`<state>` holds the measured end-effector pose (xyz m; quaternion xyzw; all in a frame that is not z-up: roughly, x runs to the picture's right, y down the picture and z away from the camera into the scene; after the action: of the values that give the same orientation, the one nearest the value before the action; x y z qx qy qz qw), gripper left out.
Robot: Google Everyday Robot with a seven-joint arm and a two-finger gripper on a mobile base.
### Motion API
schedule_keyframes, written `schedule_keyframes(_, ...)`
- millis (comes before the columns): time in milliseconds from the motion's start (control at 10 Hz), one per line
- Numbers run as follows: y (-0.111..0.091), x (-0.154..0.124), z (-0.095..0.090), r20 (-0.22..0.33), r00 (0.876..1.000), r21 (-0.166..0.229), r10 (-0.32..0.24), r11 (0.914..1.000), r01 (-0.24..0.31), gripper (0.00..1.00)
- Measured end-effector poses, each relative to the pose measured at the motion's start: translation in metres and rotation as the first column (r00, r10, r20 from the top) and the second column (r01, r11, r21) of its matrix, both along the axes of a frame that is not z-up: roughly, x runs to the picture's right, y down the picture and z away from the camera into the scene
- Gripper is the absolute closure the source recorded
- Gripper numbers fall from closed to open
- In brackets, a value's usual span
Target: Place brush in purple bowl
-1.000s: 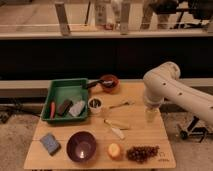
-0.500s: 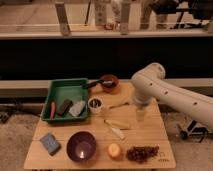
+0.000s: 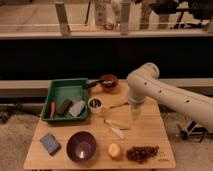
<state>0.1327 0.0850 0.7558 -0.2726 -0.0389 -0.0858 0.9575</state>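
Wide-spread pincer [image 3: 136,113] nearer table [image 3: 152,132] middle

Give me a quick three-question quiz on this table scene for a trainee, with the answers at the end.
1. True or false: the slim black-handled brush already lies in the round glossy dark-purple bowl.
2. Multiple choice: the robot's gripper hangs over A) the green plastic tray, B) the right part of the wooden table, C) the purple bowl.
3. Which fruit lies between the purple bowl and the bunch of dark grapes?

Key:
1. False. It rests at the reddish-brown bowl on the far side of the table.
2. B. The fingers are open and hold nothing.
3. The orange.
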Motion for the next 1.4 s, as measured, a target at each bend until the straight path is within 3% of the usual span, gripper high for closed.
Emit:
schedule_keyframes(1000,-0.007,-0.025,0.031,0.050,0.999,-0.004,0.002,1.0000,-0.002,0.20)
schedule_keyframes(1400,-0.014,-0.049,0.051,0.073,0.997,-0.013,-0.008,0.9999,0.009,0.20)
